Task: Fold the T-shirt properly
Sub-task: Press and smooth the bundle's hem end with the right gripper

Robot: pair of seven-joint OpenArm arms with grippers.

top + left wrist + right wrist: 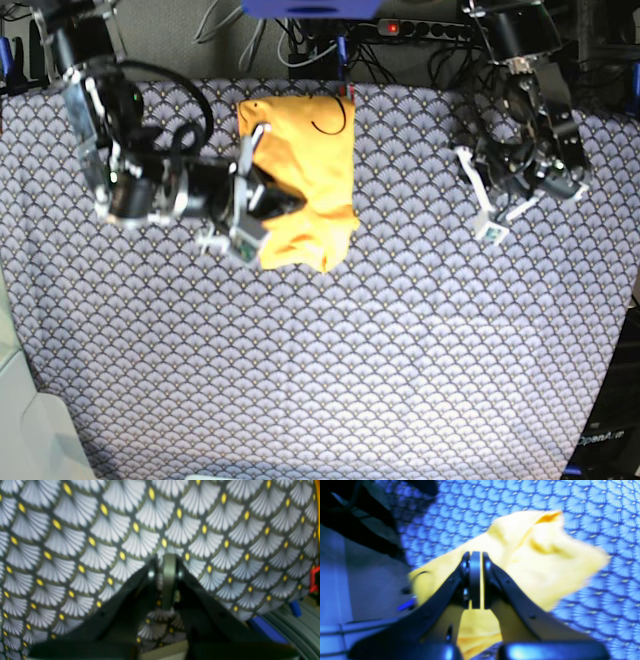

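Now your T-shirt (305, 180) lies bunched at the far side of the tablecloth (400, 350). Your right gripper (475, 580) sits over its near-left edge, jaws pressed together. Your left gripper (169, 580) hovers well apart, jaws pressed together, empty.

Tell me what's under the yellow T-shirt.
The T-shirt lies on the fan-patterned tablecloth. Whatever sits directly beneath the cloth folds is covered and cannot be seen.

- Base view: even, bright overhead light, sharp, with soft shadows.
- Left wrist view: soft focus throughout, the near gripper dark.
- Right wrist view: strong blue cast, overexposed T-shirt (535, 562), motion blur.
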